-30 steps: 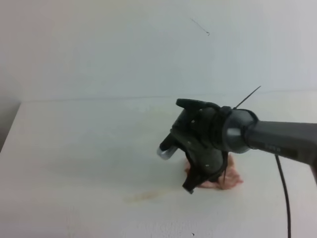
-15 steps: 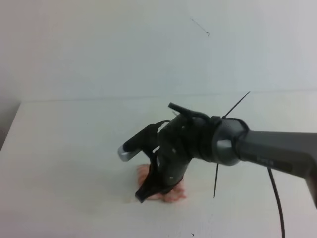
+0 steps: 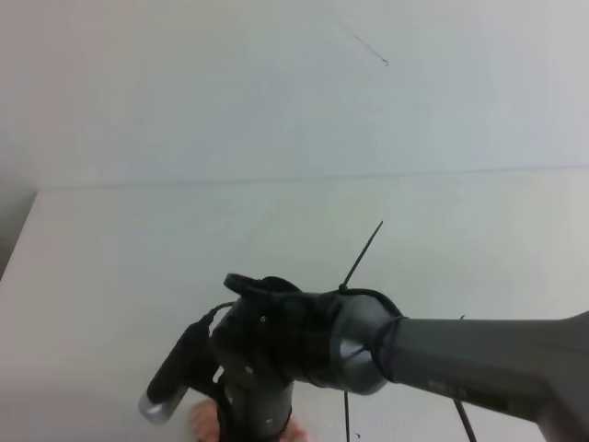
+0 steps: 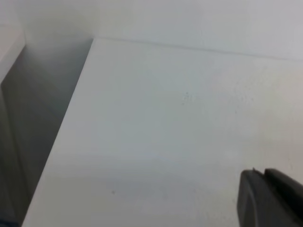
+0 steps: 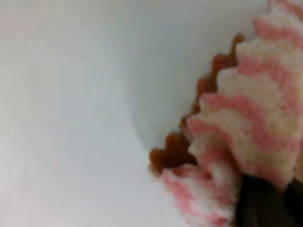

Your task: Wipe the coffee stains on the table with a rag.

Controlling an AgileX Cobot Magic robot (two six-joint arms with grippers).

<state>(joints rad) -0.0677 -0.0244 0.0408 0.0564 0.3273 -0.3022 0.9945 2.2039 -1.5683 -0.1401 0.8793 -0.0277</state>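
Note:
My right gripper reaches across to the lower left of the exterior view and points down at the white table, shut on the rag. Only a pink corner of the rag peeks out beside the wrist there. The right wrist view shows the rag close up: pink and white zigzag stripes, with a scalloped edge soaked orange-brown. Two dark fingertips press on it at the bottom right. The coffee stains are hidden under the arm and rag. A dark part of the left gripper shows in the left wrist view's lower right corner.
The table's left edge drops to a grey gap beside a wall. A thin black cable tie sticks up from the right arm. A pale wall rises behind the table's far edge.
The right arm swept left and toward the front edge, dragging the rag over the brownish smear seen a second ago. That smear no longer shows.

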